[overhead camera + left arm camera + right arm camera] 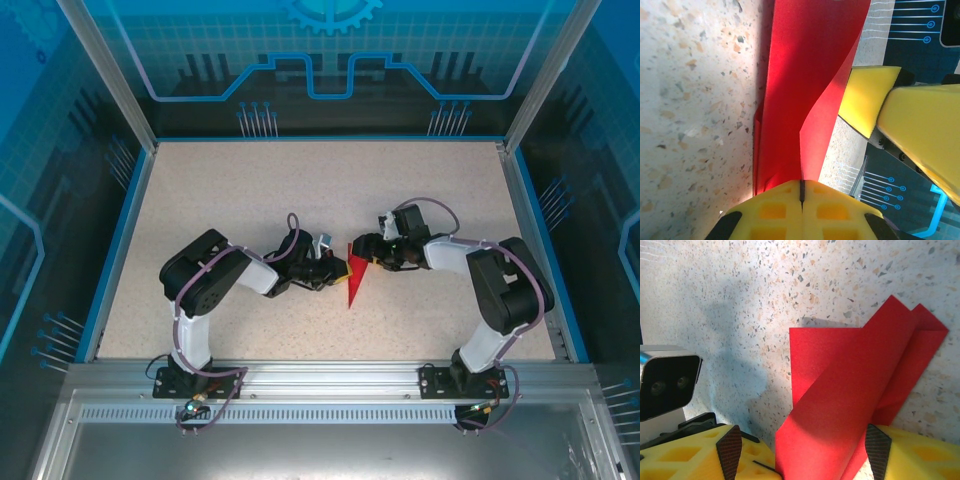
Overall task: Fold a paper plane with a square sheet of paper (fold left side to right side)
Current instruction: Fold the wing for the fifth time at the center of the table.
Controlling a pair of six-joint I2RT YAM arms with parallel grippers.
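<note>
The red sheet of paper (354, 285), folded into a slim layered shape with its point toward the near edge, lies at the table's centre. My left gripper (338, 270) comes at it from the left. In the left wrist view its yellow jaws (801, 187) are shut on an upright red fold of the paper (805, 60). My right gripper (362, 248) reaches in from the right over the paper's far end. In the right wrist view it (803, 440) stands open, and a lifted flap of the paper (855, 375) rises between its fingers (877, 445).
The speckled tabletop (250, 200) has free room all round the paper, bounded by a blue rim and dark patterned walls (120, 240). The two grippers sit close together; the left wrist camera housing (665, 385) is just beside the right gripper's fingers.
</note>
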